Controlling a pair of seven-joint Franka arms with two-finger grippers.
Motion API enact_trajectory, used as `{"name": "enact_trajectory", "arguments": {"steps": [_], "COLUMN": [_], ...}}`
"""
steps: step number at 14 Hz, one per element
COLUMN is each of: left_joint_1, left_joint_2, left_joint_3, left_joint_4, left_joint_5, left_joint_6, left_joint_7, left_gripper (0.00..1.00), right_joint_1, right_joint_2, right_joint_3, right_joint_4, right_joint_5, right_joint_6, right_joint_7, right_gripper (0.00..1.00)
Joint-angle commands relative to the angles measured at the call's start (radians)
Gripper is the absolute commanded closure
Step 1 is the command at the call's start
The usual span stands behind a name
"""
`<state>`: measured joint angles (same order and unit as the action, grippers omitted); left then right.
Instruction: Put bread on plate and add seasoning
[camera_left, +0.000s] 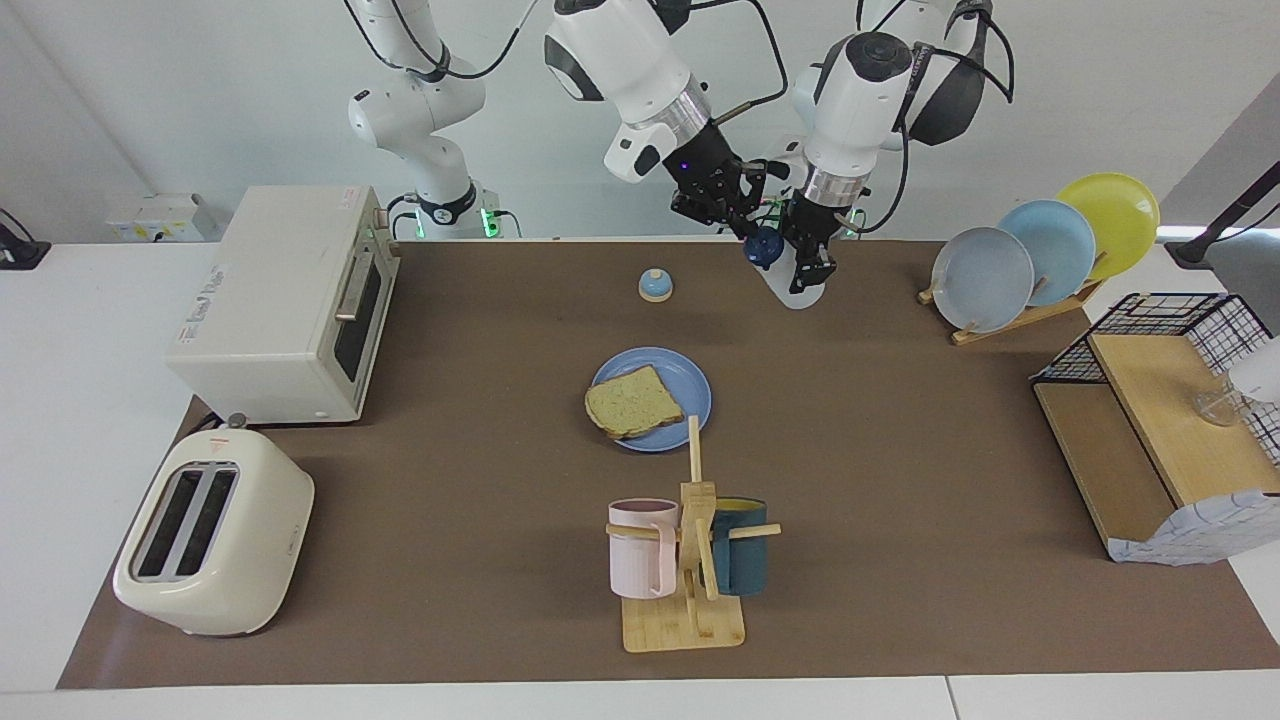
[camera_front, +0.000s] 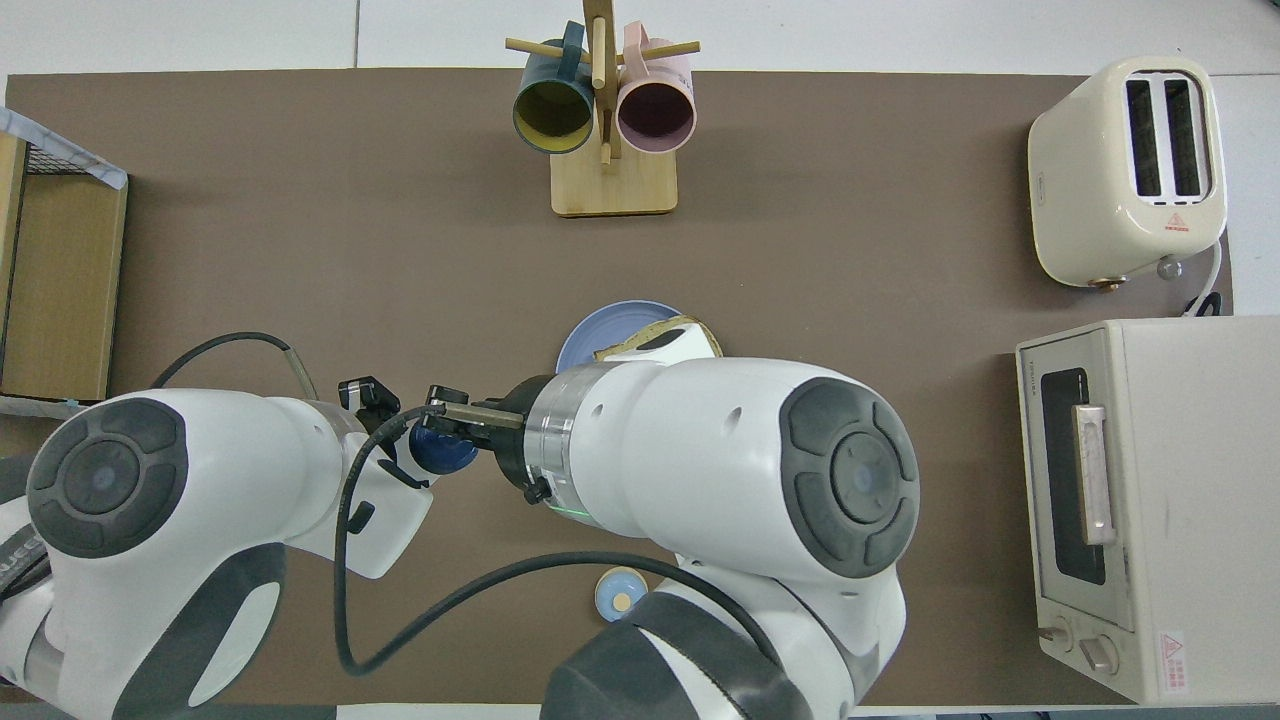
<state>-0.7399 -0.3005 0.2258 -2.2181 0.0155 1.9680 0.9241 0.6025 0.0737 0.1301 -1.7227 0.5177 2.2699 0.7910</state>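
Observation:
The bread (camera_left: 632, 402) lies on the blue plate (camera_left: 692, 383) at mid-table; in the overhead view the right arm hides most of the bread (camera_front: 652, 334) and plate (camera_front: 598, 338). The seasoning (camera_left: 797, 288), a white bottle with a navy cap (camera_left: 762, 246), hangs tilted in the air over the mat, on the left arm's side of the plate. My left gripper (camera_left: 812, 262) is shut on the bottle's body. My right gripper (camera_left: 750, 228) comes in from the side and is shut on the cap (camera_front: 440, 452).
A blue-domed bell (camera_left: 655, 286) stands between the plate and the robots. An oven (camera_left: 290, 300) and a toaster (camera_left: 215, 545) are at the right arm's end. A mug tree (camera_left: 690, 560) stands beside the plate, farther from the robots. A plate rack (camera_left: 1040, 250) and a wire shelf (camera_left: 1160, 420) are at the left arm's end.

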Motion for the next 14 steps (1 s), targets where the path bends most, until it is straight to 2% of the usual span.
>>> {"name": "enact_trajectory", "arguments": {"steps": [1, 3, 10, 11, 12, 14], "left_joint_1": [-0.007, -0.007, -0.009, -0.009, -0.009, -0.009], "left_joint_2": [-0.022, -0.022, -0.022, -0.022, -0.022, -0.022], "left_joint_3": [-0.003, -0.003, -0.003, -0.003, -0.003, -0.003], "left_joint_4": [-0.034, -0.034, -0.034, -0.034, -0.034, -0.034], "left_joint_5": [0.017, 0.017, 0.017, 0.017, 0.017, 0.017], "left_joint_6": [-0.008, -0.008, -0.015, -0.014, -0.014, -0.015], "left_joint_7": [-0.004, -0.005, -0.005, -0.005, -0.007, -0.007], "left_gripper": [1.0, 1.0, 1.0, 1.0, 1.0, 1.0], "right_joint_1": [-0.038, -0.058, -0.067, -0.078, -0.078, -0.095], "right_joint_2": [-0.028, -0.037, -0.038, -0.04, -0.045, -0.058], "right_joint_3": [-0.018, -0.03, -0.032, -0.032, -0.033, -0.041], "right_joint_4": [0.005, 0.005, -0.001, -0.003, -0.006, -0.021], "right_joint_5": [0.099, 0.157, 0.231, 0.229, 0.226, 0.211], "right_joint_6": [0.057, 0.057, 0.097, 0.089, 0.085, 0.022], "right_joint_7": [0.001, -0.007, -0.01, -0.012, -0.01, -0.009], "right_gripper": [1.0, 1.0, 1.0, 0.77, 0.01, 0.0]}}
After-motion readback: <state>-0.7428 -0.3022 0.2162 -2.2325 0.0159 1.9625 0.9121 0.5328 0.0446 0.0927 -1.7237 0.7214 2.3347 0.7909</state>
